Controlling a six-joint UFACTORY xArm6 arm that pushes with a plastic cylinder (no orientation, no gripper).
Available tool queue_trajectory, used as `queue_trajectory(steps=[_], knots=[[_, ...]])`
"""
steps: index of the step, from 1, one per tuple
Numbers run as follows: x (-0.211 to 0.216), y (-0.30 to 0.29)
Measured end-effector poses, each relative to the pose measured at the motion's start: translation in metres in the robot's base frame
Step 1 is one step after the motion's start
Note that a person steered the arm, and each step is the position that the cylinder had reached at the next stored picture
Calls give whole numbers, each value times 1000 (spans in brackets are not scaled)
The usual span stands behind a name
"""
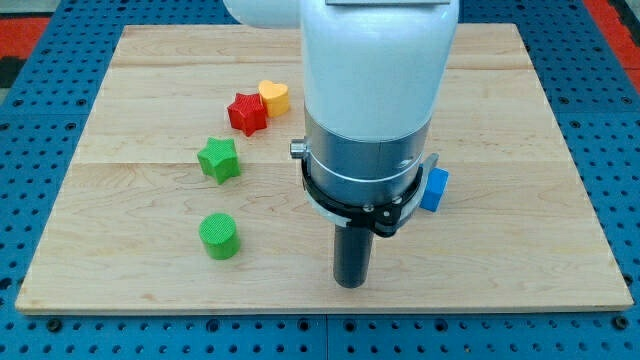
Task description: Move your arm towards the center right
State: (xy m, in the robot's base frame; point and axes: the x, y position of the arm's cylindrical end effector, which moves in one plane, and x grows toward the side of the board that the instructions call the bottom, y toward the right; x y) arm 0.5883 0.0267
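Down at the board's six o'clock, my tip [351, 284] rested on the pale wooden board [520, 260]; it is a plain rod, so no fingers showed. At nine o'clock stood the green cylinder block [219, 236], with the green star block [218, 159], red star block [246, 113] and yellow heart block [274, 97] toward eleven. A blue block [435, 188], half hidden, sat at about three o'clock.

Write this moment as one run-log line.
my tip: bottom centre, touching nothing | blue block: right, behind arm | green cylinder: left of tip
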Motion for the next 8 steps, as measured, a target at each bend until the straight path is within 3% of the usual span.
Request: queue_trajectory(steps=[2, 4, 8], knots=[[-20, 73], [30, 73], [19, 96]])
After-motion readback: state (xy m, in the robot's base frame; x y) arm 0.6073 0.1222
